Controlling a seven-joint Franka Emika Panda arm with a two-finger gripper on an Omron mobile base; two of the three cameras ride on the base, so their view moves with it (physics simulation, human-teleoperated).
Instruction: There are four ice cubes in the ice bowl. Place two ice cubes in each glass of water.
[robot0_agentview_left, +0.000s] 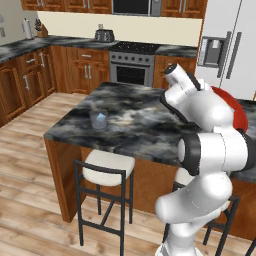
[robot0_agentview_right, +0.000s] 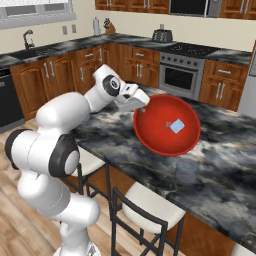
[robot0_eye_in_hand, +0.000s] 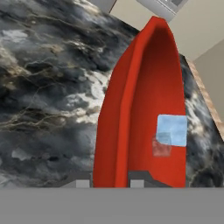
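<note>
Ice cubes first: we spot two cubes lying inside the red ice bowl (robot0_agentview_right: 150, 137), which is tipped steeply up on the dark marble island (robot0_agentview_right: 225, 170). We see the gripper (robot0_eye_in_hand: 109, 183) clamped on the bowl's rim, one finger each side. Well apart, a glass of water (robot0_agentview_left: 98, 120) stands upright on the island, ice inside.

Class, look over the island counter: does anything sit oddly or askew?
Yes. The red bowl is tipped steeply on edge rather than flat, its rim pinched in the gripper. Two ice cubes cling inside the tilted bowl.
</note>
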